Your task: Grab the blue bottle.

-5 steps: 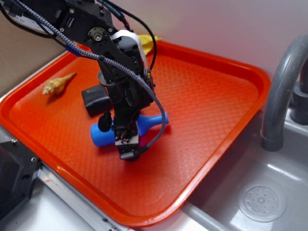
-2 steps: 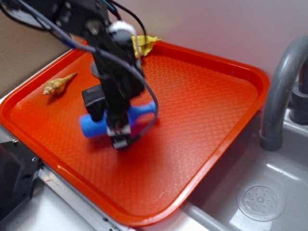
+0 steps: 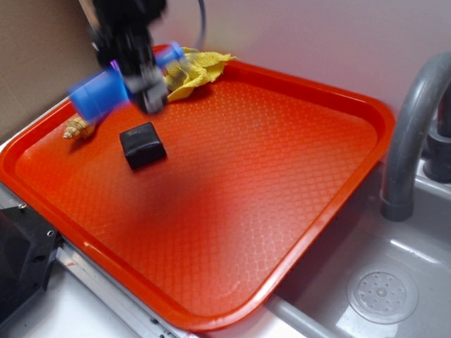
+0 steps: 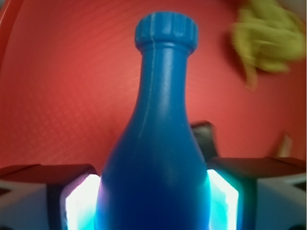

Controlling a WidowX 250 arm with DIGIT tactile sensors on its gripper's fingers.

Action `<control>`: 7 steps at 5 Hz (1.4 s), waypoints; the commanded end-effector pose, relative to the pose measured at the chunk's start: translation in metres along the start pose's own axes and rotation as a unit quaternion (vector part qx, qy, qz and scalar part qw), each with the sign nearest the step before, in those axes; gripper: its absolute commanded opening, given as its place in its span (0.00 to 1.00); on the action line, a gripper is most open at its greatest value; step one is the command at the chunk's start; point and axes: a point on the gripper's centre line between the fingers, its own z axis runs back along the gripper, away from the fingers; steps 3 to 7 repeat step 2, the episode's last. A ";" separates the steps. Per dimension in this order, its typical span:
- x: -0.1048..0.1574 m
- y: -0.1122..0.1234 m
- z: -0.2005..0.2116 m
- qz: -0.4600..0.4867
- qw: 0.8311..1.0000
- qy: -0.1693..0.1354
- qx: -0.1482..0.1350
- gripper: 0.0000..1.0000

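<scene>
blue bottle [image 4: 156, 143] squeezed tight between the jaws of the gripper [image 3: 144, 88], up off the red tray [image 3: 282, 176]. held at the fat body, cap poking out ahead. probably light, hard and slippery, so best gripped around the wide middle.

The exterior camera is looking down at an angle across the red tray [image 3: 296, 183] from its near corner; the wrist camera is sitting close above that tray [image 4: 57, 86], sharing its surface.
</scene>
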 end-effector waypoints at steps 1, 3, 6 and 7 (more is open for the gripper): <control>-0.017 0.012 0.054 0.179 0.982 -0.051 -0.038 0.00; -0.007 0.010 0.042 0.158 0.987 -0.040 -0.019 0.00; -0.007 0.010 0.042 0.158 0.987 -0.040 -0.019 0.00; -0.007 0.010 0.042 0.158 0.987 -0.040 -0.019 0.00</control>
